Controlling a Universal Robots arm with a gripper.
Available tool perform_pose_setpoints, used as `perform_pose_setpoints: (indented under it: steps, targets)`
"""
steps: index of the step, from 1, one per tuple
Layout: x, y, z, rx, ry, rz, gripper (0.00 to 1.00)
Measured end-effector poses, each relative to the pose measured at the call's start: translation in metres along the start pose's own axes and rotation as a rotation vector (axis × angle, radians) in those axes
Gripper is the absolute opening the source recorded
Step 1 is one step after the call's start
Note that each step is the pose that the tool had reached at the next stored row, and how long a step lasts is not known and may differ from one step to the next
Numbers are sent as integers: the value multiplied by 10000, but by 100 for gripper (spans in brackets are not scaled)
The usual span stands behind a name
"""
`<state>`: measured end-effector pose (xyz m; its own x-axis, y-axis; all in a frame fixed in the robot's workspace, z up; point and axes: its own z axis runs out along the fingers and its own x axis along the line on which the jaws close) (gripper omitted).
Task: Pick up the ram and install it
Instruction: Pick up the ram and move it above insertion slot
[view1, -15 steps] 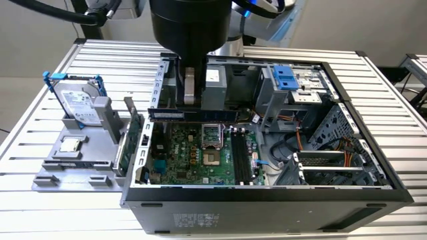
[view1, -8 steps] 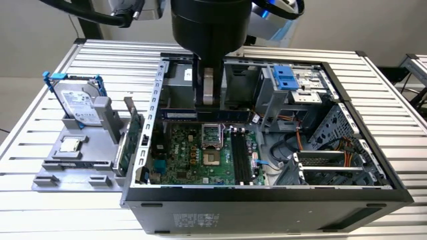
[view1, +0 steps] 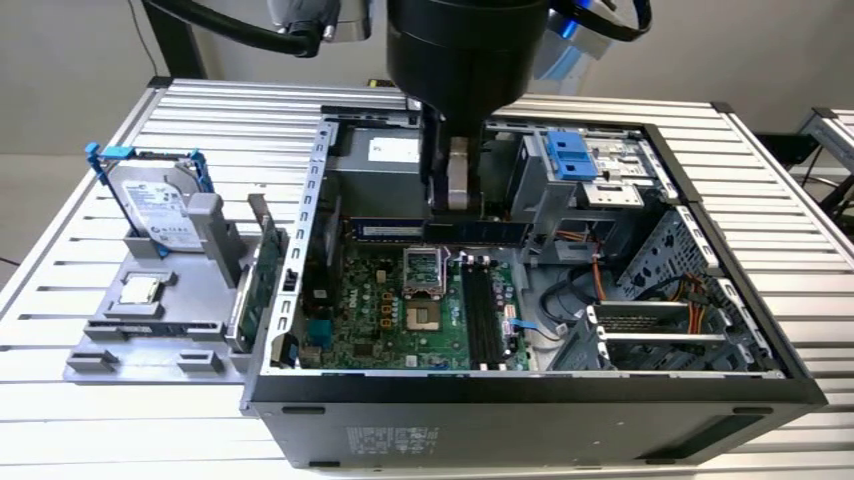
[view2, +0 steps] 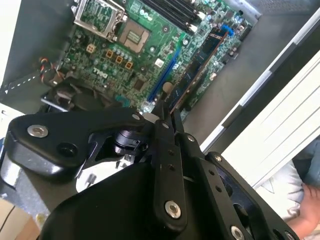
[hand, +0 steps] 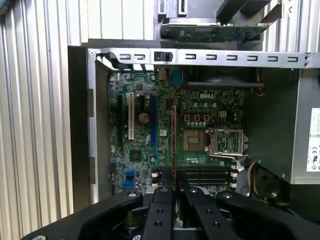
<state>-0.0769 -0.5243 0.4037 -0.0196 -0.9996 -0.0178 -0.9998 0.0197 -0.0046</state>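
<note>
**Ram gripped over the open case.** The long, thin blue-green ram stick (view1: 400, 230), with small dark chips, is clamped between the fingers of the black tool (view1: 457, 205).

The ribbed aluminium desk (view1: 781, 230) carries the open dark steel computer case (view1: 534, 410), whose walls enclose the green motherboard (view1: 387, 310) and leave access from above. The ram sits over the board's far end, crosswise to the black memory slots (view1: 483, 310) and not seated in them. The black cylindrical arm (view1: 461, 50) points straight down into the case.
</note>
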Motion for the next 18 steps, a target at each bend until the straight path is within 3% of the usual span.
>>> perform_pose_setpoints:
  steps: [18]
  targets:
    - [-9,-467,3,0,-1,-8,0]
